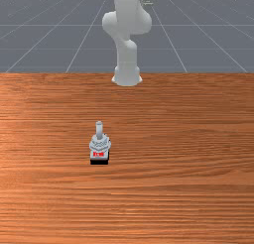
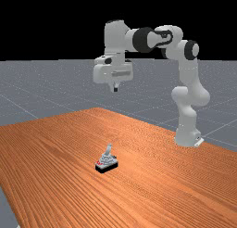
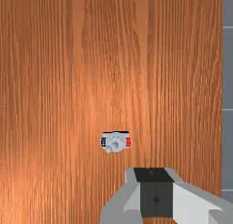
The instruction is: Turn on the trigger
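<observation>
Two fingers of my gripper (image 2: 115, 89) were raised and pressed together, gripping nothing. Well below, the trigger (image 2: 107, 163) stood on the table (image 2: 55, 143), lever (image 2: 109, 149) uppermost. The next step required centring over the lever, descending slowly, then pushing it lightly without tipping the trigger.

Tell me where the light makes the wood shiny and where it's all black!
Front view: the wood glows brighter toward the view's left. Far view: it's black above the grey floor. Wrist view: a pale glow on the wood near the little joystick.
</observation>
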Motion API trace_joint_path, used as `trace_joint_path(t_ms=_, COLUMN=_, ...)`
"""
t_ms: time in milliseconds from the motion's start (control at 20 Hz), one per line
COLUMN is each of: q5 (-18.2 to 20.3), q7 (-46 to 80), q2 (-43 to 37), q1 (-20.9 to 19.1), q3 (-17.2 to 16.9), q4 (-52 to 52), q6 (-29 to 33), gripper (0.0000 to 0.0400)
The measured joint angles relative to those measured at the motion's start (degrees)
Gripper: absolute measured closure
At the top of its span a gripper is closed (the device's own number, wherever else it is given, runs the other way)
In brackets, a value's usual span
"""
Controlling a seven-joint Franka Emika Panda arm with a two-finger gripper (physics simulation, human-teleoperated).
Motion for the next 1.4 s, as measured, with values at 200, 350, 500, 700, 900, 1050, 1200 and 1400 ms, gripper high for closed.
trace_joint_path(t_ms=200, q5=-0.84, q7=0.44, q2=0.0, q1=0.23, q3=-0.04, q4=-0.15, q6=0.11, gripper=0.04)
trace_joint_path(t_ms=350, q5=0.27, q7=-0.61, q2=-0.01, q1=-0.02, q3=0.11, q4=-0.05, q6=0.04, gripper=0.04)
trace_joint_path(t_ms=500, q5=-0.81, q7=0.34, q2=-0.03, q1=0.25, q3=-0.02, q4=-0.1, q6=0.09, gripper=0.04)
trace_joint_path(t_ms=700, q5=-9.0, q7=4.01, q2=-0.02, q1=2.19, q3=-0.62, q4=-1.07, q6=0.2, gripper=0.04)
trace_joint_path(t_ms=900, q5=-1.98, q7=-8.64, q2=-0.78, q1=-0.02, q3=0.78, q4=-5.42, q6=5.38, gripper=0.04)
trace_joint_path(t_ms=1050, q5=-8.66, q7=3.11, q2=-0.48, q1=2.06, q3=-0.47, q4=-8.4, q6=7.88, gripper=0.04)
trace_joint_path(t_ms=1200, q5=-3.47, q7=6.68, q2=-0.04, q1=1.55, q3=-0.52, q4=-9.75, q6=9.7, gripper=0.04)
trace_joint_path(t_ms=1400, q5=8.68, q7=-6.75, q2=1.03, q1=-2.06, q3=1.56, q4=-14.36, q6=14.81, gripper=0.04)
